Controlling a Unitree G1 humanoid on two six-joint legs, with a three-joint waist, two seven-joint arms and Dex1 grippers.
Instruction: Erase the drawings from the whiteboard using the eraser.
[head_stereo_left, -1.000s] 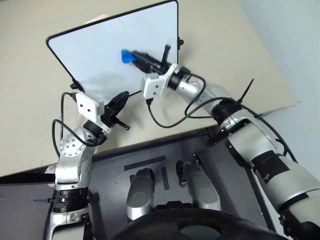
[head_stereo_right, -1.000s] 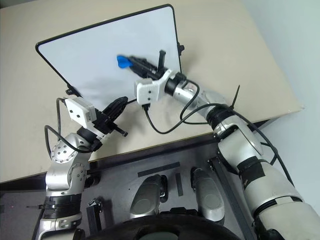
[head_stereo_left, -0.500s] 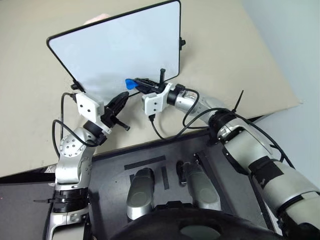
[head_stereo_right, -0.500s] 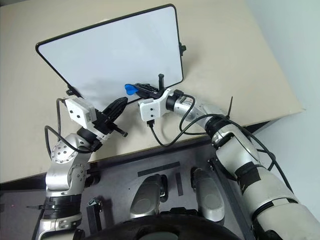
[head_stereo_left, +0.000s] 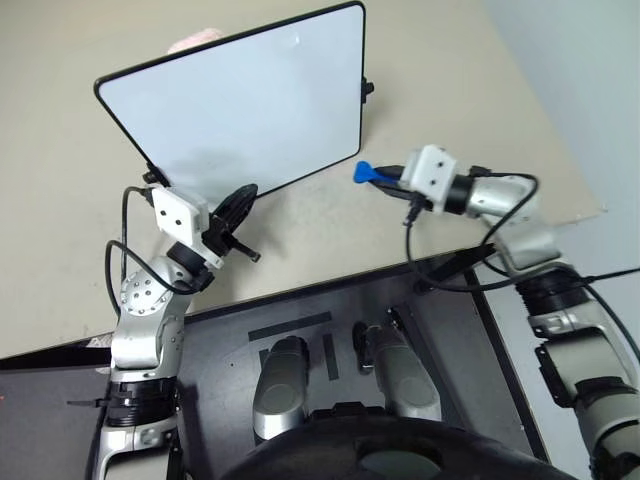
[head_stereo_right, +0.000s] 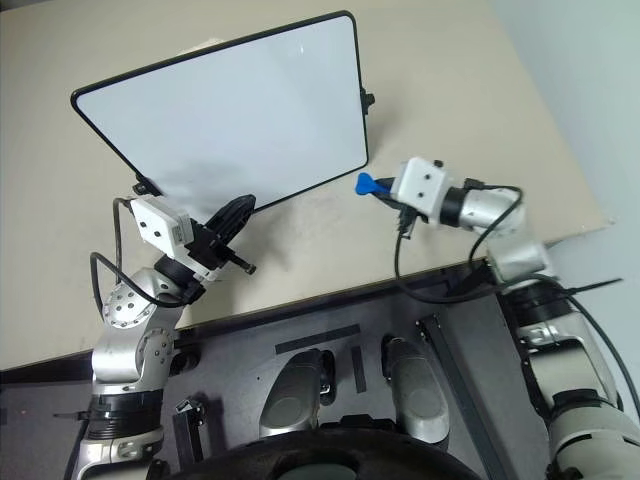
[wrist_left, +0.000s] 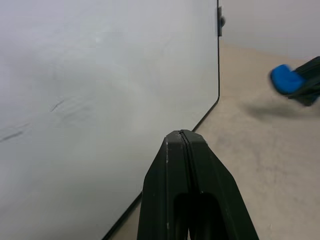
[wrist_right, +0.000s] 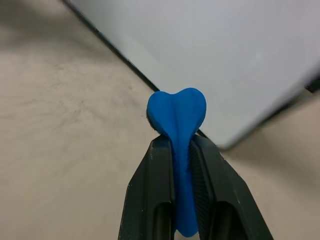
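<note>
One eraser (wrist_right: 176, 112), bright blue and bone-shaped, sits pinched between the two black fingers (wrist_right: 155, 195) of the right gripper (head_stereo_right: 377, 184); its long axis runs along the fingers, its lobed end sticking out past their tips and pointing toward the lower right corner of the whiteboard (head_stereo_left: 240, 100), off the board and just beside that corner, over the beige table (head_stereo_left: 450, 70); no brand, label or writing can be read on it. One whiteboard stands tilted on the table, glossy white in a thin black frame with rounded corners and a small black knob (head_stereo_left: 367, 88) on its right edge; its face carries faint grey smudges (wrist_left: 62, 105) in the left wrist view and no legible writing. The left gripper (wrist_left: 182, 137) has its two fingers pressed together with nothing between them, its tips right at the board's lower edge near the lower left corner.
</note>
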